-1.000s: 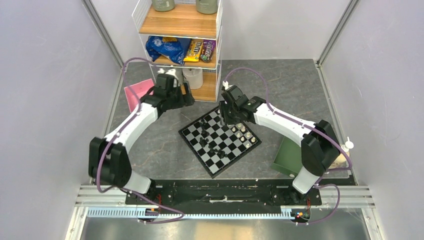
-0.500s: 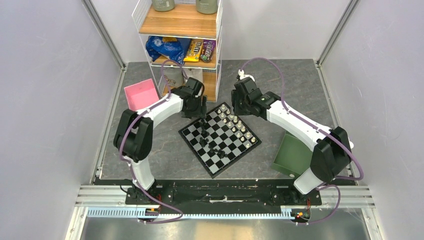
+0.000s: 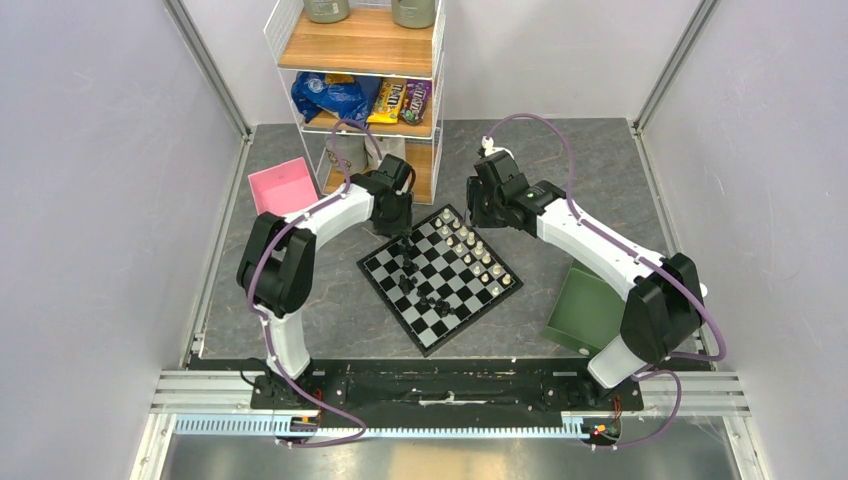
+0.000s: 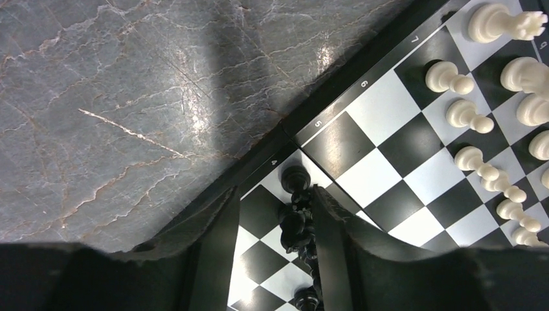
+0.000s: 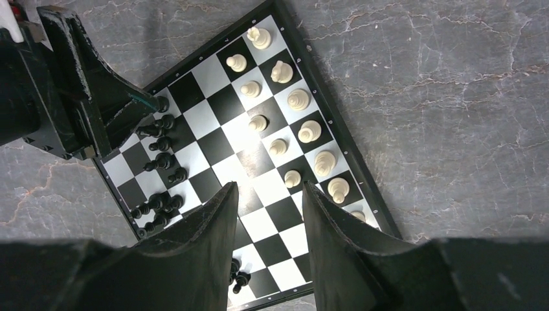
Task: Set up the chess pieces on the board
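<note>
The board point(image 3: 395, 305) lies turned like a diamond on the grey table. Cream chess pieces point(image 3: 478, 255) stand in two rows along its far right side. Black chess pieces point(image 3: 408, 268) cluster on its left, some lying down. My left gripper point(image 3: 403, 238) is low over the middle of the board's back-left edge. In the left wrist view its jaws point(image 4: 272, 189) are open around a clump of black pieces point(image 4: 294, 223), which touch the right finger point(image 4: 327, 220). My right gripper point(image 3: 478, 215) hovers behind the board, open and holding nothing point(image 5: 270, 184).
A wire shelf point(image 3: 365, 60) with snack bags stands at the back, just behind the left wrist. A pink box point(image 3: 280, 187) lies at the back left. A green tray point(image 3: 585, 310) sits to the right of the board. Walls close in both sides.
My left arm swung from near the pink box to the middle of the board's back-left edge, and its jaws narrowed around black pieces. My right gripper lifted off the board toward the back.
</note>
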You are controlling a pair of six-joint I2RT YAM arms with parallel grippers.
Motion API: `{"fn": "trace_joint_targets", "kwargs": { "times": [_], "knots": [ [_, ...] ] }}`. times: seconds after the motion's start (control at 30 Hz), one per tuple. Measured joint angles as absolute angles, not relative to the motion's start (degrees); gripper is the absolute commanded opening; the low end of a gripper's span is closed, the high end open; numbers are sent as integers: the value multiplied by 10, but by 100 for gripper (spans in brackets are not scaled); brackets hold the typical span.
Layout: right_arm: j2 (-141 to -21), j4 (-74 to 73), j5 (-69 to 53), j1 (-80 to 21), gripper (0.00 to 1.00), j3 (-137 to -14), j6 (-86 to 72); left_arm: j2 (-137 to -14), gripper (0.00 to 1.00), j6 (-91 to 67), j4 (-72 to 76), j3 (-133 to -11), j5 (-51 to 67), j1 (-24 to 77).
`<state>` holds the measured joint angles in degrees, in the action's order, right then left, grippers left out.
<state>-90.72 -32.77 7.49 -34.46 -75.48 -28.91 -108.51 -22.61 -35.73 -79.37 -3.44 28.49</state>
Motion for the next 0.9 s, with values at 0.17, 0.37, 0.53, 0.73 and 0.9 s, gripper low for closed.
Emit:
{"fn": "trace_joint_targets", "kwargs": {
  "times": [0.17, 0.37, 0.53, 0.73, 0.9],
  "knots": [
    [-907, -326, 72, -341, 49, -755, -289, -1100, 40, -226, -362, -802, -34, 285],
    [-908, -325, 67, -338, 49, -755, -289, -1101, 16, -226, -367, -807, -33, 285],
    [-909, -324, 60, -336, 49, -755, -288, -1101, 2, -226, -368, -808, -34, 287],
    [-912, -321, 52, -335, 49, -755, -289, -1097, 2, -227, -372, -805, -50, 288],
    [-917, -321, 47, -335, 49, -755, -289, -1067, 2, -228, -378, -772, -79, 287]
  ]
}}
